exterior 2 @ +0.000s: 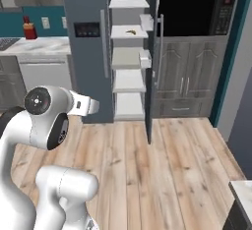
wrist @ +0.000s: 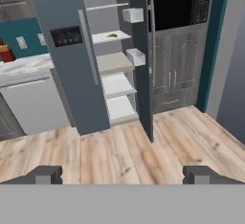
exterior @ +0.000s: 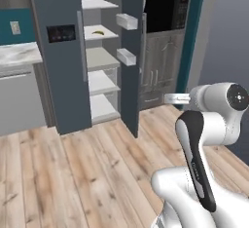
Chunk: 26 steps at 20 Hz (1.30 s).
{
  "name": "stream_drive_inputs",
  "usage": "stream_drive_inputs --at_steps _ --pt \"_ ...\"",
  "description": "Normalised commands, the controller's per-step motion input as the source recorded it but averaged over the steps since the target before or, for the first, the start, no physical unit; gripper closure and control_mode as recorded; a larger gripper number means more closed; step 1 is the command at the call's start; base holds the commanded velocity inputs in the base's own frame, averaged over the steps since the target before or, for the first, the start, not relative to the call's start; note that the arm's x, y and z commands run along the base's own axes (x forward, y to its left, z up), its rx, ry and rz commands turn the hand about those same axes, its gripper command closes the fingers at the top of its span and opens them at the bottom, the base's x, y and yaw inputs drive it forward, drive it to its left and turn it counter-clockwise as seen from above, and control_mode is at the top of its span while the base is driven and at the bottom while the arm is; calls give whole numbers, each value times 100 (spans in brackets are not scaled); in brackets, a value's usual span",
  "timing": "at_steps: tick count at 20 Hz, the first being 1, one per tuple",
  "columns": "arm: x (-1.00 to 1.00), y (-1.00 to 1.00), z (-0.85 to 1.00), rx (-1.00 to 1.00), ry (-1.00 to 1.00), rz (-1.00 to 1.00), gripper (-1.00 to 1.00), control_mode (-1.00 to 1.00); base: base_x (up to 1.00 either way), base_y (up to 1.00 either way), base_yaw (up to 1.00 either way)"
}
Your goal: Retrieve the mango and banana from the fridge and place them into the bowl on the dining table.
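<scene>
The dark slate-blue fridge (exterior: 65, 81) (exterior 2: 88, 71) (wrist: 72, 84) stands ahead with its right door (exterior: 130, 85) swung open and its white shelves showing. A small yellow banana (exterior: 98, 32) (exterior 2: 131, 31) (wrist: 112, 35) lies on the second shelf from the top. The mango and the bowl are out of view. My gripper (wrist: 123, 175) is open wide, well short of the fridge and above the wooden floor, with nothing between its fingers.
White door bins (exterior: 127, 21) jut from the open door. Grey cabinets and a black microwave (exterior 2: 197, 13) stand right of the fridge, a marble counter (exterior: 17, 54) left. A marble corner (exterior 2: 242, 188) shows at lower right; I cannot tell whether it is the dining table.
</scene>
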Motion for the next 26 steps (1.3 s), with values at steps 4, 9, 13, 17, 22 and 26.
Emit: stream_drive_inputs --at_steps 4,9,13,17,22,26 --pt "0 0 0 0 0 0 -100 100 100 9 0" --pt "0 0 0 0 0 0 -100 100 100 16 0" --pt "0 0 0 0 0 0 -100 100 100 13 0" --pt "0 0 0 0 0 0 -100 100 100 6 0" --pt "0 0 0 0 0 0 -100 100 100 0 0" --pt "0 0 0 0 0 0 -100 100 100 0 0"
